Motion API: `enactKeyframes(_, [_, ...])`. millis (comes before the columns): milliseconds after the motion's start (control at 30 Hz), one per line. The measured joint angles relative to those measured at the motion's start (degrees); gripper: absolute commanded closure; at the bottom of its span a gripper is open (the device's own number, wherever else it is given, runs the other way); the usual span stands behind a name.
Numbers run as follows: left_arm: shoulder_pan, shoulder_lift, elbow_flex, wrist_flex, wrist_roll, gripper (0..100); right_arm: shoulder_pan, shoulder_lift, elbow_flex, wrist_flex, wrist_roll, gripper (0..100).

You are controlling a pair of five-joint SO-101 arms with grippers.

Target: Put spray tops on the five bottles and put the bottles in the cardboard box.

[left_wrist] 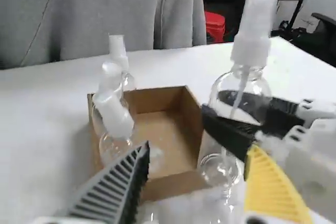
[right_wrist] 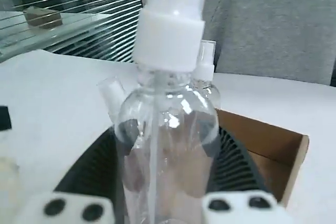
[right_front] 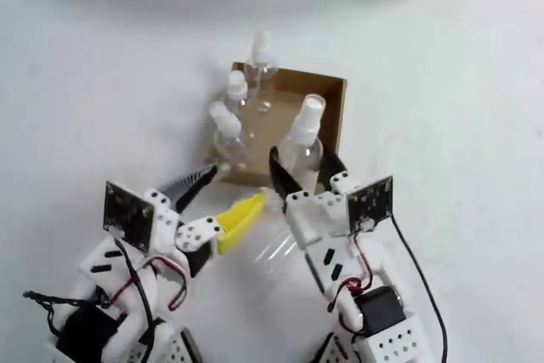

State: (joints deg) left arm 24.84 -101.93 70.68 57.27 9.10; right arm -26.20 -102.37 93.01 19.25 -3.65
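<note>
From where I stand, the right tool [right_front: 303, 166] is pinching a clear bottle [right_front: 299, 146] by its belly, upright, with the white spray top [right_front: 311, 110] already on. The bottle hangs at the near right part of the cardboard box [right_front: 333, 121]. I cannot tell if its bottom is inside the walls or above the near one. Three other capped bottles [right_front: 237, 91] stand in a row along the left side of the box, it seems inside it. The left tool [right_front: 234, 190] is spread wide and holds nothing, above the tabletop [right_front: 442, 82] beside the box's near left corner. I think the step in hand is to set this bottle down in the box. To do it well, the arm should hold the bottle straight, pass it over the near wall, lower it into the free right half apart from the row, and spread its fingers only when the bottom rests on the cardboard.
</note>
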Motion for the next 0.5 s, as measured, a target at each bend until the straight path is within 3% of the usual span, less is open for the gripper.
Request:
enactKeyframes(167, [-5.9, 0.0, 4.9, 1.9, 2.5, 76, 4.0, 0.0, -3.1, 0.0, -0.1, 98.2])
enactKeyframes(333, [-13.5, 1.0, 14.9, -2.9, 2.8, 99, 5.5, 5.8, -8.6, -0.2, -0.1, 98.2])
enactKeyframes(433, [-17.8, 1.0, 21.7, -9.8, 2.8, 92, 6.6, 12.8, -11.5, -4.1, -0.1, 98.2])
enactKeyframes(500, [-20.5, 1.0, 25.1, -14.4, 2.8, 93, 7.2, 18.1, -12.7, -8.4, -0.1, 98.2])
